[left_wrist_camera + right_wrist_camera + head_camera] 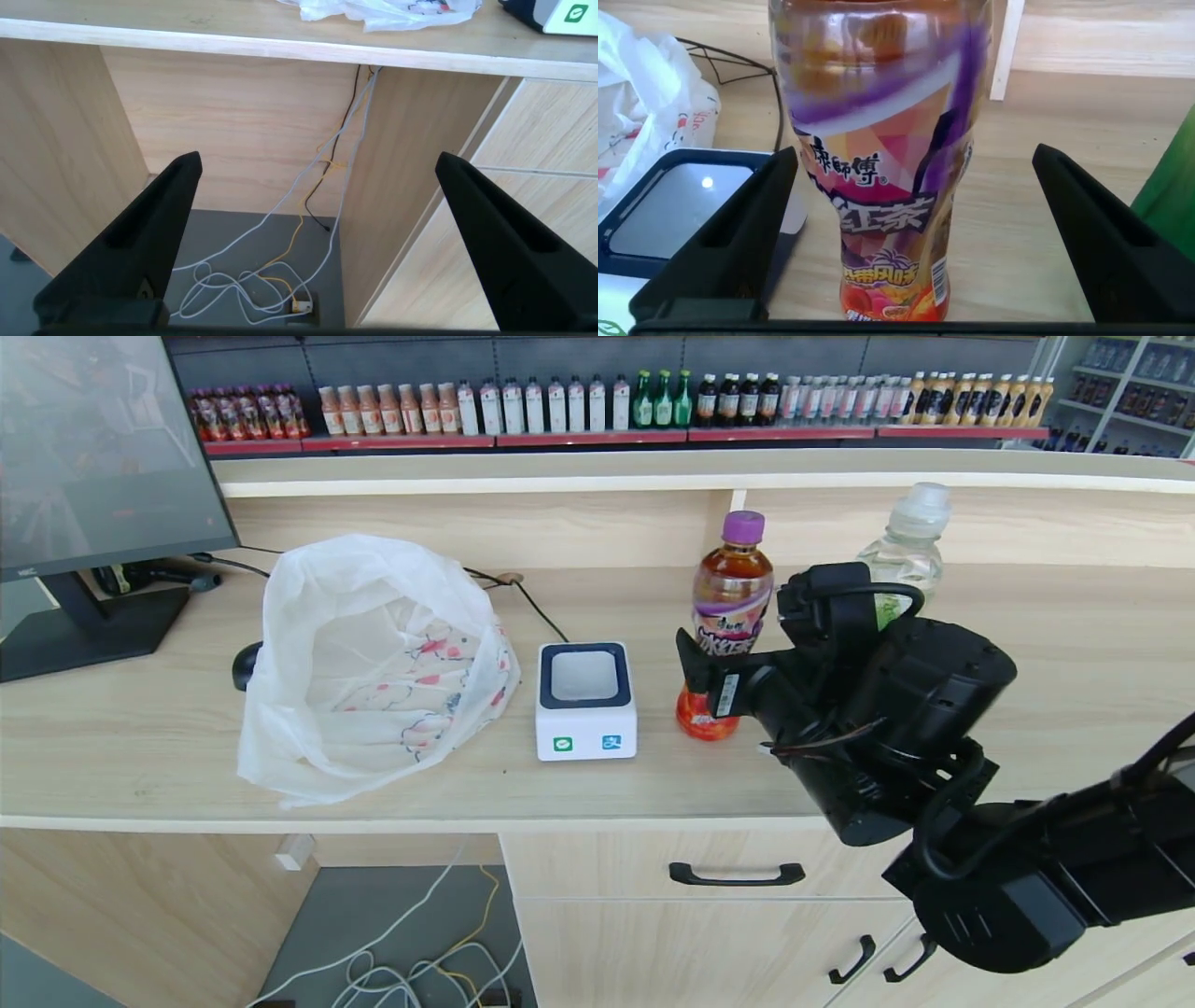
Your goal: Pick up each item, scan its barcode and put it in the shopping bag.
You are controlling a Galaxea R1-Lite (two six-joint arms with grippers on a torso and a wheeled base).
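A tea bottle (733,588) with a purple cap stands upright on the counter, just right of the white barcode scanner (586,700). My right gripper (733,686) is open, its fingers on either side of the bottle's lower half; the wrist view shows the bottle (878,140) between the spread fingers (719,252), apart from both. A clear bottle (906,555) with a green label stands behind the arm. The white shopping bag (373,663) sits open, left of the scanner. My left gripper (318,159) hangs open in front of the counter edge, holding nothing.
A monitor (93,448) stands at the counter's back left, with a mouse (246,665) beside the bag. Cables (271,280) lie on the floor under the counter. Drawers with black handles (736,875) sit below the front edge. Shelves of drinks (607,401) line the back wall.
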